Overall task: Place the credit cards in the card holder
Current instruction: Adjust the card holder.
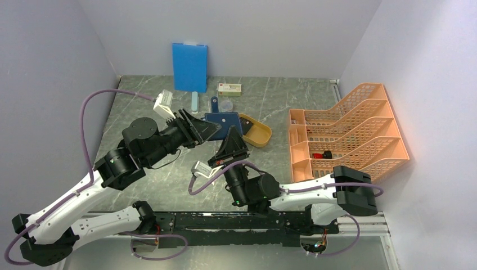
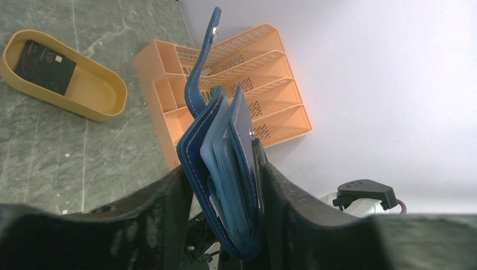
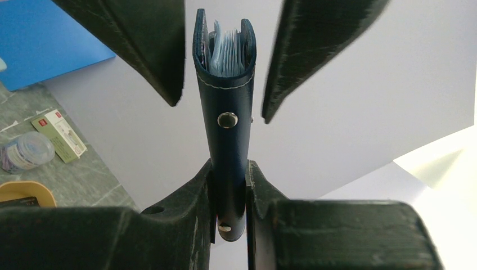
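So the card holder (image 3: 228, 95) isn't on the counter (image 1: 292, 95) at all right now. It's up in the air between the two arms, lying roughly flat with the open side showing its pale blue sleeves. The right fingers (image 3: 185, 219) are pinching its snap end tight. The left fingers (image 2: 146, 214) are spread around the other end. The right wrist view shows a sliver of gap on each side, so that's not a grip yet as far as anyone can tell. The clasp strap (image 2: 202, 62) is undone and sticks out loose.

Best guess on the step: it's still prep, getting the holder held from both ends so a sleeve can be opened up. No card is being handled at this point. Next the left fingers would need to land on one cover without squashing the sleeves shut. After that, one arm has to let go and fetch a card.

Counts:
- 1 holder
- 1 yellow tray (image 2: 107, 107) with 1 dark card (image 2: 45, 66) lying flat in it. That's the only card that's clearly visible, and it's hard to tell if the holder has any in it already.
- 1 orange rack (image 1: 360, 129)
- 1 blue board (image 1: 189, 66) leaning on the back wall
- 1 small box (image 1: 229, 88)
- 1 clear round pot (image 1: 225, 106)
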Controlling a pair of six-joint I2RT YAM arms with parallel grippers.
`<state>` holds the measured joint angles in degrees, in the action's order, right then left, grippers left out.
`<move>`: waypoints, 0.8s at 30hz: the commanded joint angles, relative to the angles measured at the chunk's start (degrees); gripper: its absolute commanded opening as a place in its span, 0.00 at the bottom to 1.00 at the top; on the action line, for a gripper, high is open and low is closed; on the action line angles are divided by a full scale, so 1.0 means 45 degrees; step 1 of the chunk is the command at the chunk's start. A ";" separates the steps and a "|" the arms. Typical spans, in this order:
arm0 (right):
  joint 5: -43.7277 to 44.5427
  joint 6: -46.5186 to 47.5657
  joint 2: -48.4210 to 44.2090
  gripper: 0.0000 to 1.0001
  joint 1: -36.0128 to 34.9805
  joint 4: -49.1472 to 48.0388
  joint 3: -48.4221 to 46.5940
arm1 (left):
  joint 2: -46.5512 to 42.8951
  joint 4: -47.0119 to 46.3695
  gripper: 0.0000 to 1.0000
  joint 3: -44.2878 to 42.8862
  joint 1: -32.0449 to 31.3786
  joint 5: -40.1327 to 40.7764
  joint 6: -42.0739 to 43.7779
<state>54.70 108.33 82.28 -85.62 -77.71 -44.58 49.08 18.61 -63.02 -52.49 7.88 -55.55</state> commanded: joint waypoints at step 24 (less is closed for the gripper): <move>-0.3463 -2.0340 -0.3560 1.00 -0.1464 2.2503 -0.5315 | -0.1433 0.2523 0.05 -0.0914 -0.0015 0.2553 0.3835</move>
<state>54.37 52.01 70.26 -92.03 -9.39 -63.64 47.16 25.19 -64.23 -52.71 15.38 -47.20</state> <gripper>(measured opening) 0.997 0.199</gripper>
